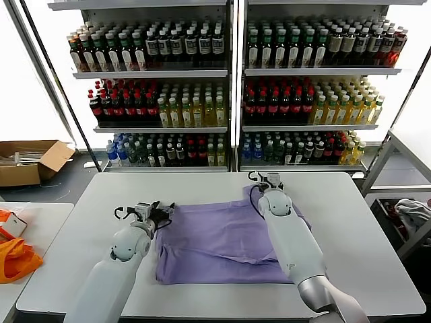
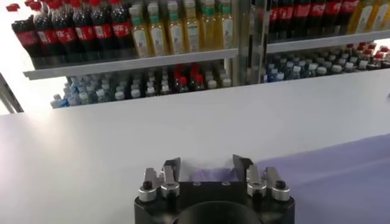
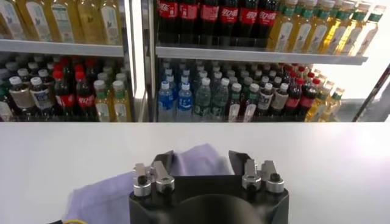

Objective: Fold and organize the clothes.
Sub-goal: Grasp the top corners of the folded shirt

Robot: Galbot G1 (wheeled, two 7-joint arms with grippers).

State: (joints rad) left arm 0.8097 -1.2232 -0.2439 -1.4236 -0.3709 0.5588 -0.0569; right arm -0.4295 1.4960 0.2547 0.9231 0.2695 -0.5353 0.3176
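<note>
The clothes are one lavender-purple T-shirt (image 1: pixel 215 242) lying flat on the white table (image 1: pixel 357 235), plain side up. My left gripper (image 1: pixel 163 212) is low at the shirt's far left corner. In the left wrist view its jaws (image 2: pixel 207 167) stand apart, with a strip of the purple cloth (image 2: pixel 341 176) between them. At the far edge of the shirt, right of its middle, my right gripper (image 1: pixel 264 177) is down on the cloth. The right wrist view has a raised fold of the shirt (image 3: pixel 97 198) between that gripper's parted jaws (image 3: pixel 203 159).
Shelves of bottled drinks (image 1: pixel 229 87) stand behind the table. A cardboard box (image 1: pixel 27 161) lies on the floor at the left. An orange bag (image 1: pixel 13 259) rests on a side table there. A rack with cloth (image 1: pixel 411 212) stands at the right.
</note>
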